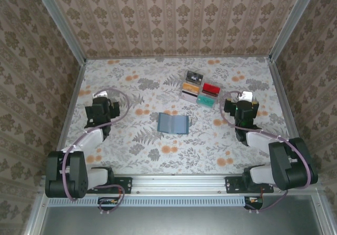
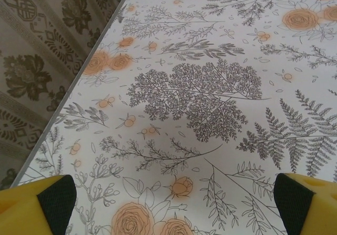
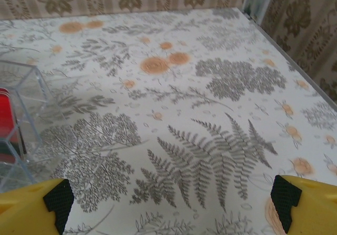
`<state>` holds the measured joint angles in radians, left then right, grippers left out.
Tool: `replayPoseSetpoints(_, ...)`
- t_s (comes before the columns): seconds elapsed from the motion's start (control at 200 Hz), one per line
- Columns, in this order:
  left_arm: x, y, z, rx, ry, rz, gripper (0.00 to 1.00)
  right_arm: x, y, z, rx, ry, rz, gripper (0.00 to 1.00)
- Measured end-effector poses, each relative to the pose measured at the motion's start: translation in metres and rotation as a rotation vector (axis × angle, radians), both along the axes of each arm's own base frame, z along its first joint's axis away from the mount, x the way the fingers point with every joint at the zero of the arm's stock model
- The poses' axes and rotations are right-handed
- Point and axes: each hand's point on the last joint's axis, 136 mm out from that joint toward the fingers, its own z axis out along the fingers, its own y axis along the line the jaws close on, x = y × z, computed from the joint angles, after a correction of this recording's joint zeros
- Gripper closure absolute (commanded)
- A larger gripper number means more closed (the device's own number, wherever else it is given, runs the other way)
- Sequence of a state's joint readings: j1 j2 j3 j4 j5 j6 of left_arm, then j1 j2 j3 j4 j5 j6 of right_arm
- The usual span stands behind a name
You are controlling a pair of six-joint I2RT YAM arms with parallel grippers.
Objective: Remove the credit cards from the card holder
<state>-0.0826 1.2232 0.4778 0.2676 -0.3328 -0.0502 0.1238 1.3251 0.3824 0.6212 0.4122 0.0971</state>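
The teal card holder (image 1: 173, 123) lies flat in the middle of the table, both panels facing up. Orange-tan and pale grey-white pieces that look like the credit cards (image 1: 189, 92) sit in the near-left compartment of the clear tray (image 1: 184, 82); they are too small to tell for sure. My left gripper (image 1: 101, 108) hovers left of the wallet, well apart from it. Its yellow fingers (image 2: 37, 203) stand wide apart, open over bare tablecloth. My right gripper (image 1: 243, 108) hovers right of the wallet, also open (image 3: 171, 206) and holding nothing.
The tray also holds a black card (image 1: 194, 78), a red card (image 1: 211, 89) and a teal card (image 1: 205, 101). Its clear corner (image 3: 21, 103) is at the left of the right wrist view. Patterned walls and metal rails enclose the table.
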Motion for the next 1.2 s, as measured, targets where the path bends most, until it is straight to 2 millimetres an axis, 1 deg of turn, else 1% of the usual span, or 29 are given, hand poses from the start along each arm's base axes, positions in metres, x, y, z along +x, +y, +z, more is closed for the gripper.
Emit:
replayPoseSetpoints(0.115,0.002,-0.005,-0.007,-0.006,-0.046,-0.034,0.0,0.005,0.003,0.008,-0.014,-0.051,0.026,0.01)
replayPoseSetpoints(0.29,0.012,-0.015,-0.005,-0.008,-0.132,-0.101,0.0,0.009,0.008,0.007,-0.029,-0.078,0.061,0.0)
replayPoseSetpoints(0.36,0.016,-0.02,-0.005,-0.006,-0.16,-0.13,0.0,0.012,0.01,0.004,-0.031,-0.082,0.073,0.0)
replayPoseSetpoints(0.455,0.021,-0.025,-0.009,-0.006,-0.177,-0.164,0.0,0.014,0.009,-0.004,-0.031,-0.075,0.078,0.0)
replayPoseSetpoints(0.625,0.027,-0.03,-0.018,-0.008,-0.192,-0.197,0.0,0.014,0.004,-0.012,-0.022,-0.079,0.076,0.0)
replayPoseSetpoints(0.725,0.029,-0.029,-0.022,-0.011,-0.196,-0.202,0.0,0.015,0.004,-0.018,-0.018,-0.065,0.083,0.0)
replayPoseSetpoints(0.905,0.031,-0.027,-0.026,-0.011,-0.186,-0.195,0.0,0.02,0.001,-0.016,-0.009,-0.062,0.073,0.0)
replayPoseSetpoints(1.015,0.037,-0.026,-0.023,-0.01,-0.186,-0.19,0.0,0.023,-0.004,-0.011,-0.001,-0.076,0.056,0.01)
replayPoseSetpoints(1.2,0.039,-0.022,-0.02,-0.009,-0.193,-0.178,0.0,0.022,-0.004,-0.016,0.005,-0.058,0.054,0.0)
